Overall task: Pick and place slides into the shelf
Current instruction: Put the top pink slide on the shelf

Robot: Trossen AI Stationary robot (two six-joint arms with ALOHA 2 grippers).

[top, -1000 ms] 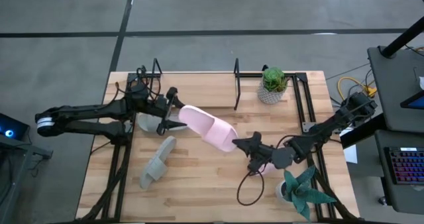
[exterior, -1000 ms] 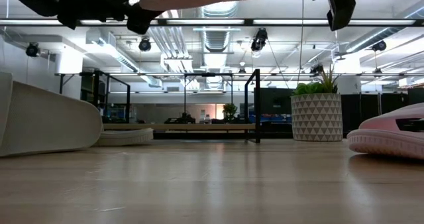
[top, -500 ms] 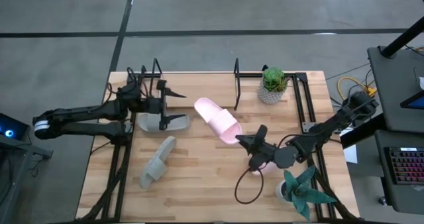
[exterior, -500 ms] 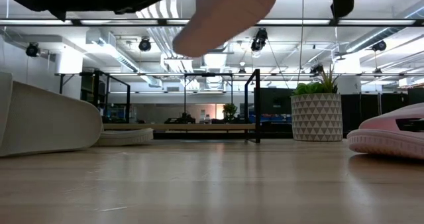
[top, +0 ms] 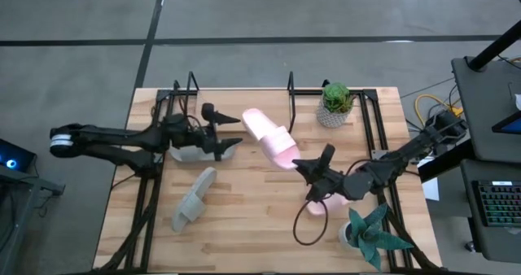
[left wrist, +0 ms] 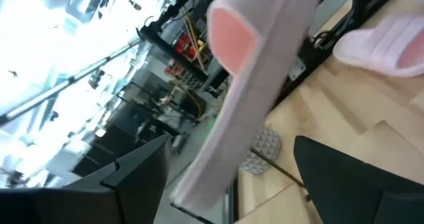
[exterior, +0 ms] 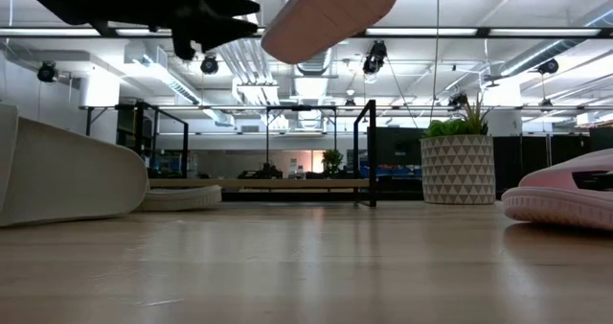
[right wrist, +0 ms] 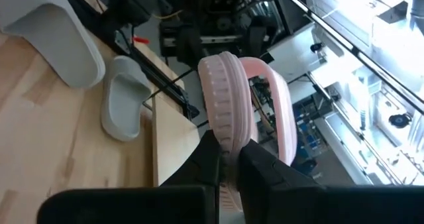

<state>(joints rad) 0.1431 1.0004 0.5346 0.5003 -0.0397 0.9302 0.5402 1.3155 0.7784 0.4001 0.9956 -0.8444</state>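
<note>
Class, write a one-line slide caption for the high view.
Right gripper holds a pink slide aloft near the shelf; left gripper open beside it.

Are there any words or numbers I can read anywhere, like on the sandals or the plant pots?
None can be read.
Pink slide held up by the right gripper: no writing shows.
Grey-green slide on the table: no writing shows.
Patterned plant pot: only a triangle pattern, no words.
Keyboard beside the table: keys too small to read.
</note>
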